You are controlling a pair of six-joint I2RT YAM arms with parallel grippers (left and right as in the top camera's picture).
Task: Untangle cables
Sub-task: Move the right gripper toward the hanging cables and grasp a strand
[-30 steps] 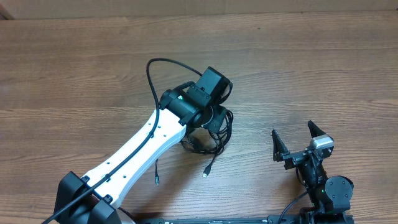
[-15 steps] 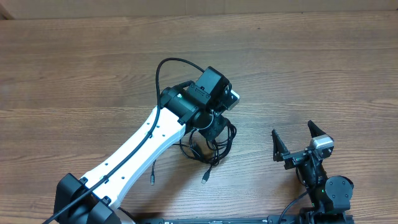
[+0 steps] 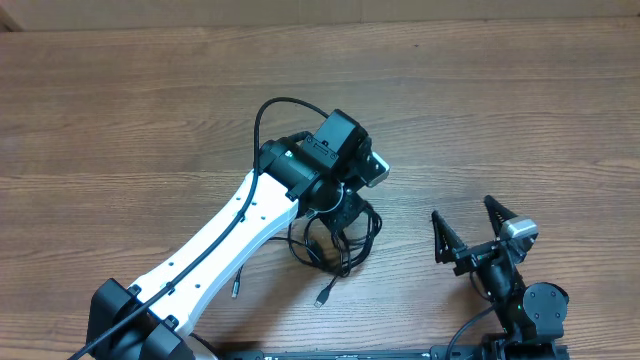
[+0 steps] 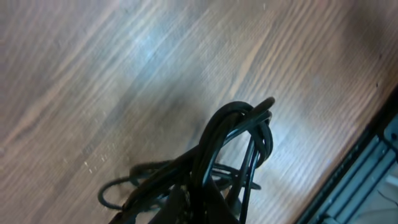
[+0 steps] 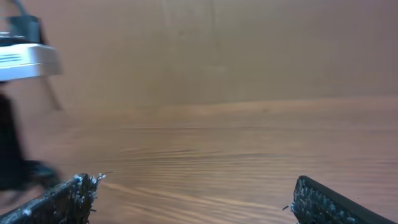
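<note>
The cables [image 3: 340,238] are a tangled black bundle hanging under my left gripper [image 3: 343,205], with two plug ends [image 3: 323,297] trailing on the wooden table toward the near edge. In the left wrist view the looped cables [image 4: 239,134] rise from between the dark jaws of the left gripper [image 4: 202,208], which is shut on them above the table. My right gripper [image 3: 464,212] sits to the right of the bundle, apart from it. Its jaws are wide open, and the right gripper [image 5: 196,199] has only bare wood between its fingers [image 5: 68,196].
The wooden table [image 3: 520,110] stretches beyond both arms. The left arm's white link [image 3: 220,245] runs from the near left corner to the bundle. Its wrist camera [image 5: 25,62] shows at the far left of the right wrist view. A dark rail [image 4: 360,168] borders the table's near side.
My left gripper has carried the bundle slightly toward me, and the trailing plug ends have slid toward the near edge. The right gripper has tilted a little and stays open.
</note>
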